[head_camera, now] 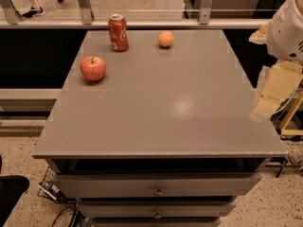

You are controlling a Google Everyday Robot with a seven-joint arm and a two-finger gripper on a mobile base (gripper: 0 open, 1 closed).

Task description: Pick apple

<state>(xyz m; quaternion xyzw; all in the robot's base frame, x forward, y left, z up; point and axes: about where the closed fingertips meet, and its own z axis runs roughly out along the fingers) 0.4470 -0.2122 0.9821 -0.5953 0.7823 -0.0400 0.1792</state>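
place: lab-like indoor test area | signs: grey drawer cabinet (pixel 165 108) left of the gripper (pixel 265 102) | speckled floor (pixel 284 207) below | loose cables (pixel 53 193) | glass railing (pixel 206 6) beyond, walkers' shoes (pixel 33 12) behind

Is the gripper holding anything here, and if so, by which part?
Nothing is held. The gripper hangs at the right edge of the table, far from the apple, which lies free on it.

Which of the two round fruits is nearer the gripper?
The plain orange, not the red apple far left; the gripper hangs right of the table.
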